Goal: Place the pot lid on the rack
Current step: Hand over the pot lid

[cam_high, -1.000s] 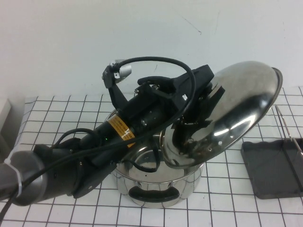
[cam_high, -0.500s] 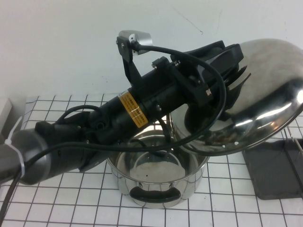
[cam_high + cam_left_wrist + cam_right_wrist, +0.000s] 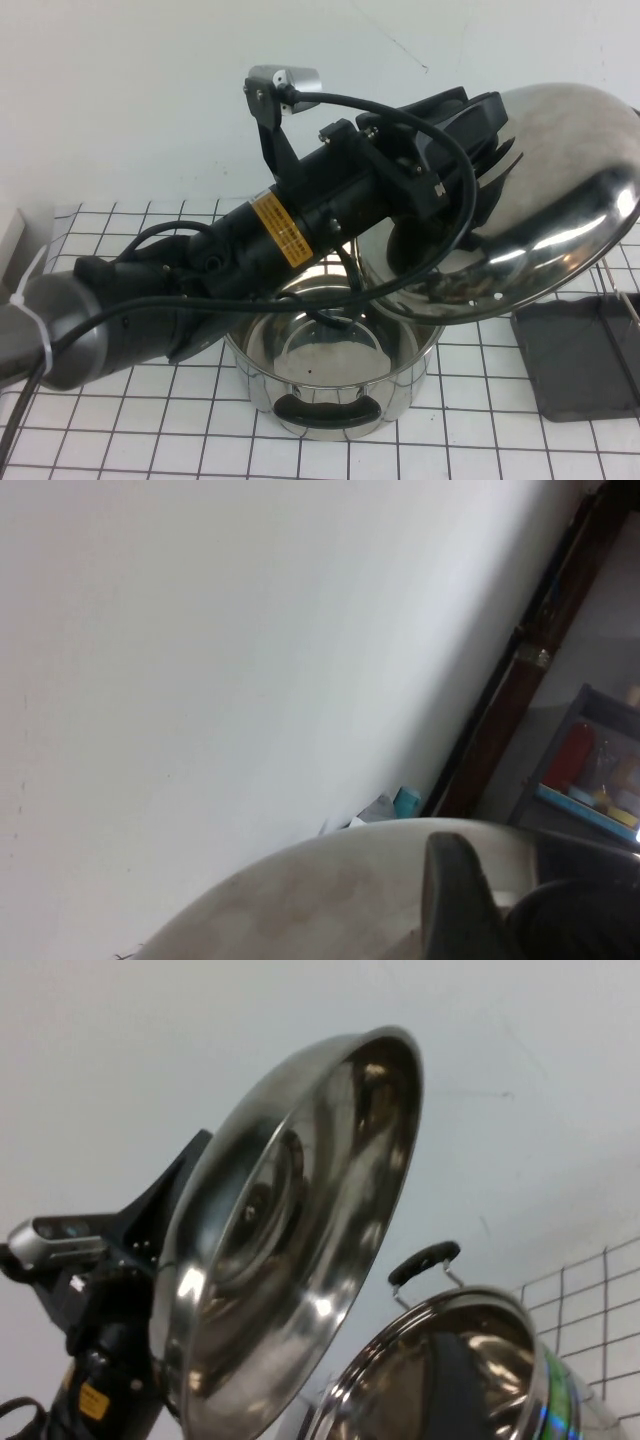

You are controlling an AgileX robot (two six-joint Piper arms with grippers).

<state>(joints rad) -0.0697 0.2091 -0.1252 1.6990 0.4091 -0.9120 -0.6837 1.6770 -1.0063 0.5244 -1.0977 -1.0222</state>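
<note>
Item: pot lid (image 3: 545, 215), clamped by knob in left gripper (image 3: 470, 150), tilted, now lifted rightward off pot (image 3: 330, 375), hanging over rack's (image 3: 575, 355) left edge, so placement nears; right gripper fingers, can't tell.

open steel pot (image 3: 330, 375) stands on the gridded tablecloth (image 3: 120, 450).

One pot lid (image 3: 545, 200), one pot (image 3: 330, 375), one rack (image 3: 575, 355).
</note>
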